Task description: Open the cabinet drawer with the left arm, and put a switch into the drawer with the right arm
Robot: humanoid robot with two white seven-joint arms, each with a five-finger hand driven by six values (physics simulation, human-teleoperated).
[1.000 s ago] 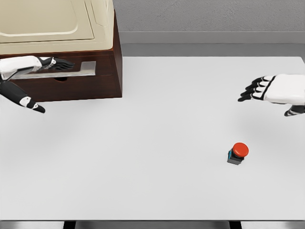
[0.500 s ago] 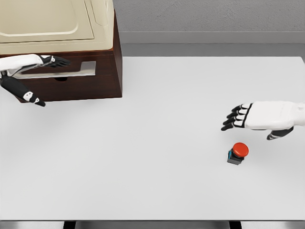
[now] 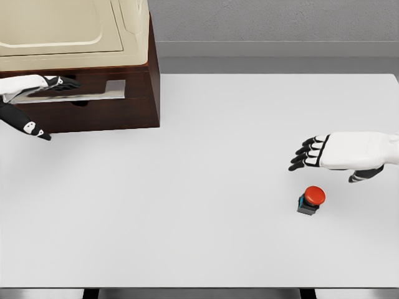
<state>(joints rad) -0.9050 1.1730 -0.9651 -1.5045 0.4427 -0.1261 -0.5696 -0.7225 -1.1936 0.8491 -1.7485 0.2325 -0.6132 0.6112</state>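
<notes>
Head view: switch (image 3: pixel 311 200) sits low right on the table (image 3: pixel 199 187). Right hand (image 3: pixel 336 151) hovers just above it, fingers spread. Left hand (image 3: pixel 28 93), upper left, lies extended at the cabinet drawer (image 3: pixel 93 93) handle, holding nothing.

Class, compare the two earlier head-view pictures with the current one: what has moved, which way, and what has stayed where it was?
The right hand came down and leftward, and now hovers open just above the red switch without touching it. The left hand, at the drawer handle, pulled back slightly toward the left edge; no grasp is visible. The switch, the cabinet with its drawer shut, and the table stayed unchanged.
</notes>
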